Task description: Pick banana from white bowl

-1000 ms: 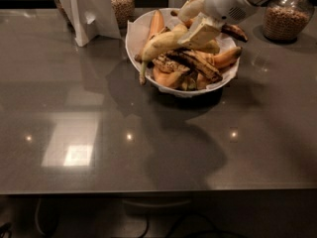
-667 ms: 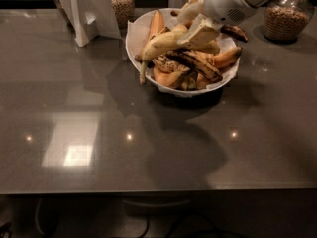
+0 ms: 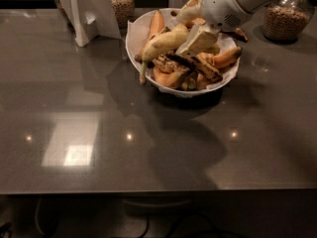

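Note:
The banana (image 3: 161, 43), long, pale yellow-green, lies on top of the pile in the white bowl (image 3: 132, 39) at the back middle of the table. Its thin stem hangs over the bowl's left rim. My gripper (image 3: 193, 28) reaches in from the upper right. One finger sits above the banana's right end and the other below it, part open around that end. Blackened spotted bananas (image 3: 190, 66) and smaller orange ones (image 3: 225, 57) lie under and beside it.
A glass jar of grain (image 3: 122, 3) stands behind the bowl at the left, and another jar (image 3: 284, 20) at the back right. A white stand (image 3: 86, 11) sits at the back left. The grey table (image 3: 148, 148) stretches toward the front edge.

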`<action>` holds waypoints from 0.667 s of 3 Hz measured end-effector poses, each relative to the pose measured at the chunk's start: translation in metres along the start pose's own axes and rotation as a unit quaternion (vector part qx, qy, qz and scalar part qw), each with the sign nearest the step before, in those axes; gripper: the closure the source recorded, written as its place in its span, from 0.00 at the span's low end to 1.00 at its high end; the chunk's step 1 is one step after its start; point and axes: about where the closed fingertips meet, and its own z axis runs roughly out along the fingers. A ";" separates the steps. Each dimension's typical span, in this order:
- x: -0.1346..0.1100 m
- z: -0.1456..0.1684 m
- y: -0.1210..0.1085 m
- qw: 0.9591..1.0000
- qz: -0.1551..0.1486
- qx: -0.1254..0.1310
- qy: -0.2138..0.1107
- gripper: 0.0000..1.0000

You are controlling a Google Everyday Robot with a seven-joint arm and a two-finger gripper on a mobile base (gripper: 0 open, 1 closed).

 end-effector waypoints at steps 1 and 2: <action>0.003 0.006 0.001 1.000 0.003 -0.004 -0.002 0.45; 0.007 0.018 0.000 1.000 0.012 -0.009 -0.005 0.47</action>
